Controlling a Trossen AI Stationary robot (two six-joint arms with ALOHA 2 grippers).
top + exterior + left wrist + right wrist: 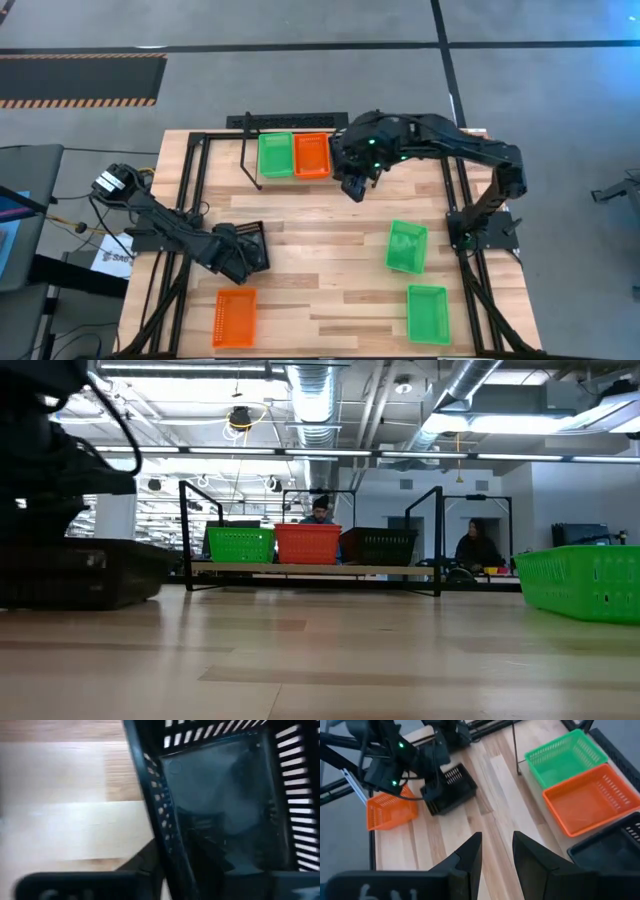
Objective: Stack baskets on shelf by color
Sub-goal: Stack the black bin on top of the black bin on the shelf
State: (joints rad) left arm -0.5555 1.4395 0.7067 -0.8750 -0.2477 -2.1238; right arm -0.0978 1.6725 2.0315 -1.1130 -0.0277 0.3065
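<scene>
The black wire shelf [290,122] stands at the table's far edge. In a row on it are a green basket [275,155], an orange basket [311,155] and a black basket [615,847]. My right gripper [497,852] is open and empty, just near of that black basket. My left gripper [240,252] is at the near left, shut on another black basket [225,795]. An orange basket [235,317] and two green baskets [406,246] [428,313] lie on the table. My left gripper holds the black basket by one slatted side wall [160,825], with one finger [210,852] inside the basket and the other [142,865] outside. The fingers come from above, slanting down. The basket's bottom [80,595] rests on the table.
The black tube frame [190,190] runs along the table's left and right sides. In the low view the shelf [310,567] shows its three baskets side by side, with people in the room behind. The table's middle [320,240] is bare wood.
</scene>
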